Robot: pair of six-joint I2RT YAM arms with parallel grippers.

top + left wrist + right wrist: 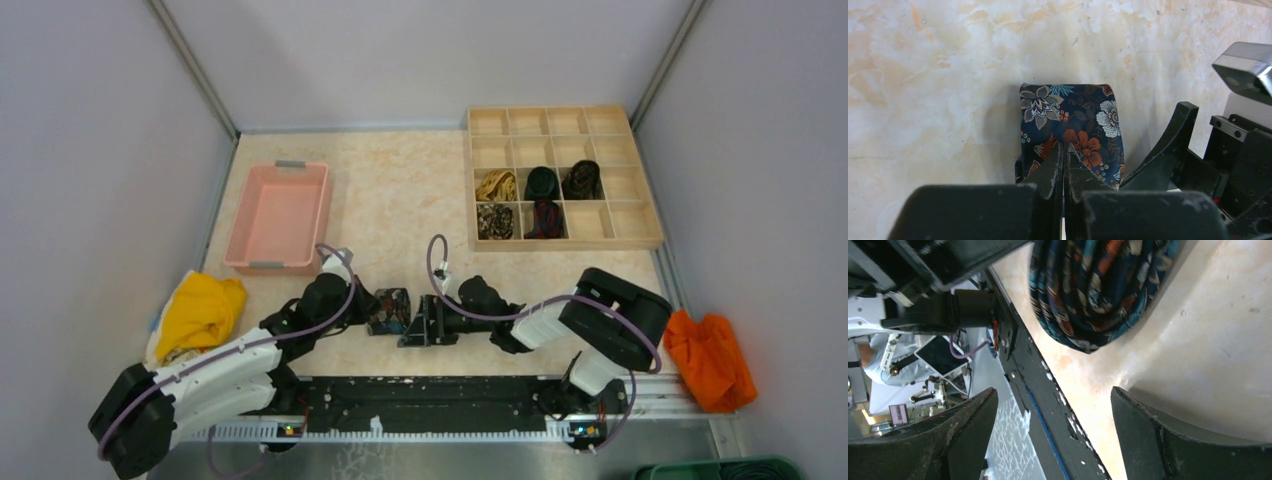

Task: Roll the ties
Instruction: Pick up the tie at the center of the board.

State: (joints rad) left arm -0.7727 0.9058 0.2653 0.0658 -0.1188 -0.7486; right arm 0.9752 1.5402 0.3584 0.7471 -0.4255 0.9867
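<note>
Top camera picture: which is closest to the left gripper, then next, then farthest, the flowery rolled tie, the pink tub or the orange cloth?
1. Flowery rolled tie, right at the left gripper, near middle of the table.
2. Pink tub, back left.
3. Orange cloth, far right.

The rolled dark floral necktie (pixel 1068 120) is soft printed cloth. The beige marble-patterned table (pixel 948 75) looks smooth and faintly glossy. The left gripper (pixel 1064 150) has jaws of matt black plastic, scuffed pale. The pale compartmented tray (pixel 640 215) is bare wood, and the pink rectangular bin (pixel 278 215) is smooth plastic.
</note>
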